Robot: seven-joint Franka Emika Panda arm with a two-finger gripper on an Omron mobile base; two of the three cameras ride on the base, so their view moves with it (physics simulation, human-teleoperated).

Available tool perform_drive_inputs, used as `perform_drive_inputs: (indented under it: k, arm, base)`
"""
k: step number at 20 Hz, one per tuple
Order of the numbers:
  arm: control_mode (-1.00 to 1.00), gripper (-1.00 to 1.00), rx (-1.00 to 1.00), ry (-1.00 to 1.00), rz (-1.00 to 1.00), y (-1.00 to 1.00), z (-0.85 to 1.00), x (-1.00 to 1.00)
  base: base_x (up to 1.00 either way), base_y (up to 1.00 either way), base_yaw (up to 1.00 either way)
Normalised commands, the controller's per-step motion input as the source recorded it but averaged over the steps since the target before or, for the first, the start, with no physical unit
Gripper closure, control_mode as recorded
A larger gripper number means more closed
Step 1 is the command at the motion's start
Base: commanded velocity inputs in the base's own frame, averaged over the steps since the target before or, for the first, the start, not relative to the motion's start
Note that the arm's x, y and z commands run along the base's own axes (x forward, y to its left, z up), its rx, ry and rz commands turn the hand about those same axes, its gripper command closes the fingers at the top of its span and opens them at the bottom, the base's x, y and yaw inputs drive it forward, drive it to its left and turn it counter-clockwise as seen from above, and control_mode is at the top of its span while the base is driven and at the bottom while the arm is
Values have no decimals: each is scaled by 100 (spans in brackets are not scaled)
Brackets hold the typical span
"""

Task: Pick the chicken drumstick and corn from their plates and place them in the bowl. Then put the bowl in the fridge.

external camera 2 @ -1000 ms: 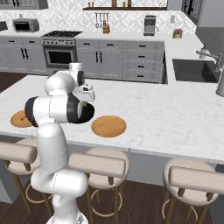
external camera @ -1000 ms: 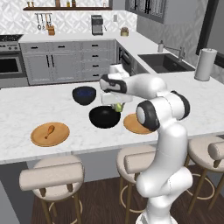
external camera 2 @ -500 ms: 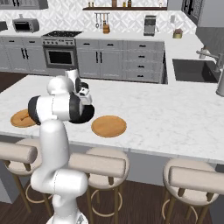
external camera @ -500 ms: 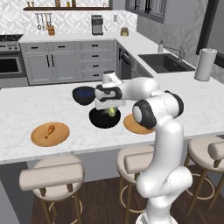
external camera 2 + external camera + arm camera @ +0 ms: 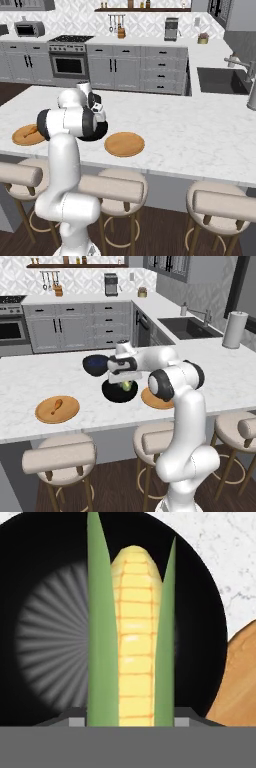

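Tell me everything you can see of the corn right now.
The corn is a short yellow cob with rows of kernels and two long green husk leaves along its sides. It hangs gripped between the fingers of the gripper, lying roughly level over the middle of the black bowl. Whether its tip touches the bowl bottom cannot be told.

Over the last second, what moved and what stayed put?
The gripper, shut on the corn, shifted a little from over the bowl's right side toward its middle and lowered toward it. Corn not yet released. Drumstick, both plates and the blue bowl haven't moved.
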Motion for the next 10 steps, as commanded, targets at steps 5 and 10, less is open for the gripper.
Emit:
perform_drive_inputs:
  k: [5, 10]
  arm:
    - [-100, -100, 0, 0, -1, 4, -10, 0]
    - [-100, -100, 0, 0, 0, 2, 1, 0]
  base:
    - [0, 0, 0]
    - [0, 0, 0]
